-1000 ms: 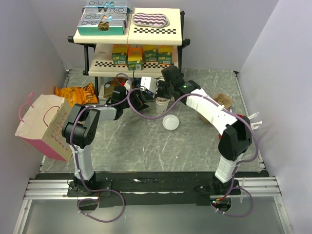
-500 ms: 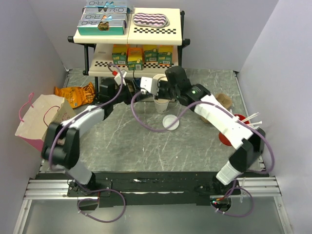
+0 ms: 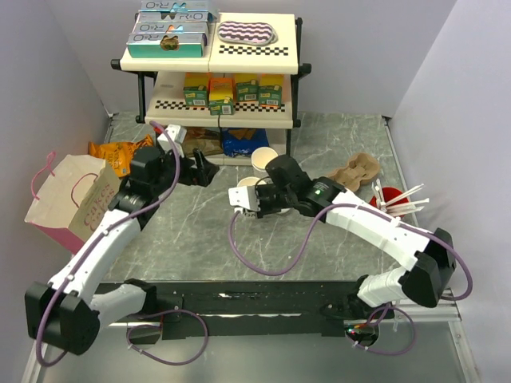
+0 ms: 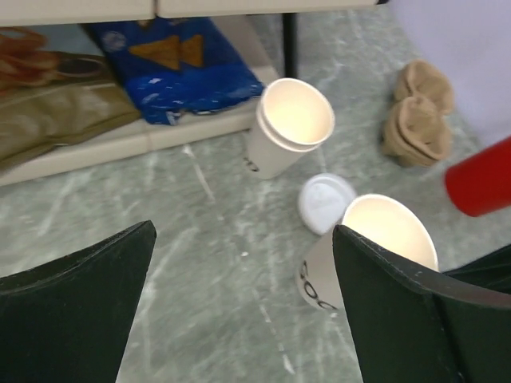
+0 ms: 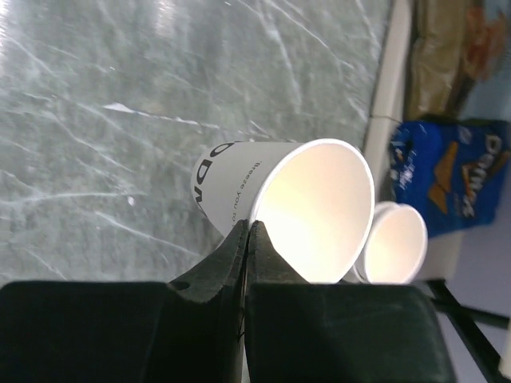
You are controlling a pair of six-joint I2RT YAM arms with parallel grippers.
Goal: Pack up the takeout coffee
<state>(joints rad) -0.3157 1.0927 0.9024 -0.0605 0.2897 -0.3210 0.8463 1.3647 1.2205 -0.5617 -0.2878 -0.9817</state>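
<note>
Materials and finishes
The cream-white tapered paper cup is seen matt, the round white plastic lid smooth, the grey veined tabletop faintly glossy.

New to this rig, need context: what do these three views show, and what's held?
Two robot arms bolted at the table's near edge. The overhead view looks down from behind them; the other two come from cameras on each wrist. The right end effector is shut, pinching the rim of a lidless, tilted paper cup. A white lid lies on the table beside it. The left end effector is open, holding nothing. Also there: a cup stack, a red cup with straws, a cardboard carrier, a paper bag, a snack shelf.
</note>
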